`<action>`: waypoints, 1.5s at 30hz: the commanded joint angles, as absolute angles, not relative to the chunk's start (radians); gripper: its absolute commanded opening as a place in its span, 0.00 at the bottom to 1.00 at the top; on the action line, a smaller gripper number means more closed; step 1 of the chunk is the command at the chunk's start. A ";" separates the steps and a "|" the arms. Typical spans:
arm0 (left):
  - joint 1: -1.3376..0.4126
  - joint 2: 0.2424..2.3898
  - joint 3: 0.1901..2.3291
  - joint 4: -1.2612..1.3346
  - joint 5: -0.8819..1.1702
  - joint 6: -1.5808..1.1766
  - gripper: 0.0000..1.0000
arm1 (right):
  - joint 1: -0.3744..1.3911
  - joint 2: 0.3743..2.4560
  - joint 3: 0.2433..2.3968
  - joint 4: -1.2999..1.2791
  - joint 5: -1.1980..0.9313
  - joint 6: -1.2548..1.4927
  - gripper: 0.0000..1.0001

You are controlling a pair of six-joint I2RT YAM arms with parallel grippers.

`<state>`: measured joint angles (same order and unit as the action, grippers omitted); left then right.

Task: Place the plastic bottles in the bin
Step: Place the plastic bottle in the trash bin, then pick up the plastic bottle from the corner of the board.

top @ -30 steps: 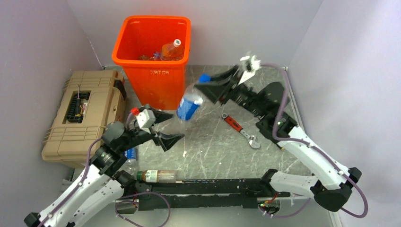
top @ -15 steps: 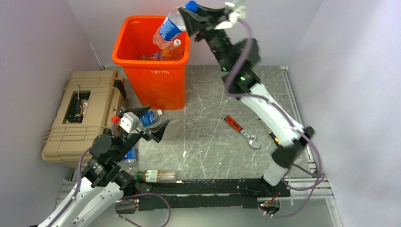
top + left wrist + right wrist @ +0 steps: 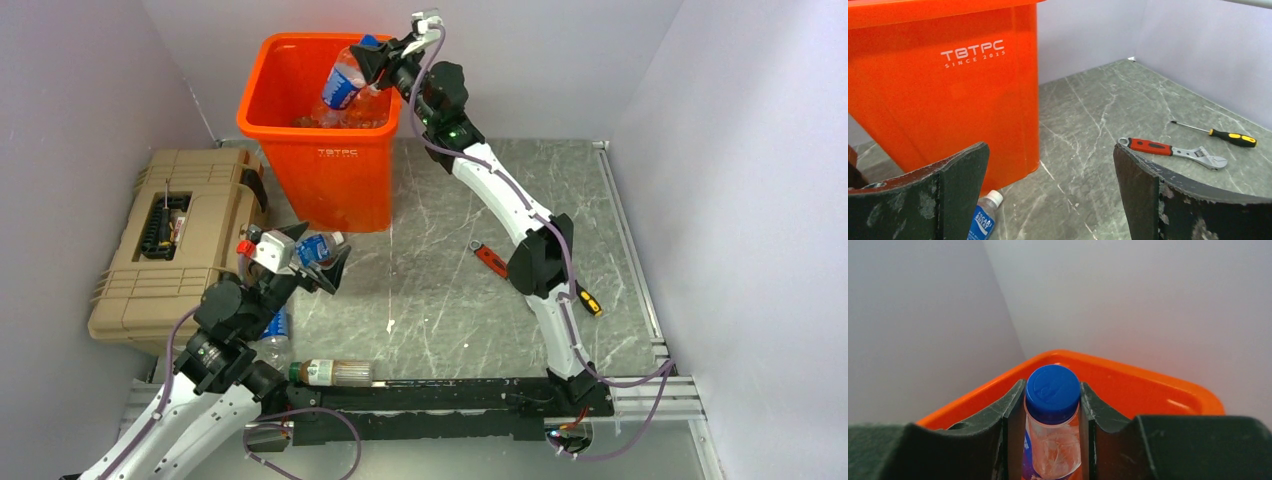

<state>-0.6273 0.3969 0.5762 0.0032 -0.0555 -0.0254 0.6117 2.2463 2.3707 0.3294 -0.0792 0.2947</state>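
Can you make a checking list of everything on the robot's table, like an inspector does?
Surface: grey marbled table, white scuff marks.
Job's things: blue-capped bottle tilted over orange bin; other bottles inside; white-capped bottle, green-capped bottle and blue-labelled bottle lie on the table.
Clutter: red-handled wrench, yellow-and-black screwdriver, tan toolbox case.
Pincers: right pincer shut on the blue-capped bottle; left pincer open, over the white-capped bottle.
Cables: purple cables follow both arms.
Surroundings: plain pale walls.
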 commanded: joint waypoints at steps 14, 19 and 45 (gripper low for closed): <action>-0.627 0.439 0.636 -0.069 -0.316 -0.047 0.99 | 0.624 2.078 2.471 0.198 -0.173 0.378 1.00; -0.630 0.494 0.703 -0.199 -0.380 -0.057 0.99 | 0.624 1.774 2.181 0.150 -0.165 0.373 1.00; -0.630 0.737 0.904 -0.731 -0.490 -0.338 0.99 | 1.082 1.319 0.723 0.071 -0.323 0.138 0.91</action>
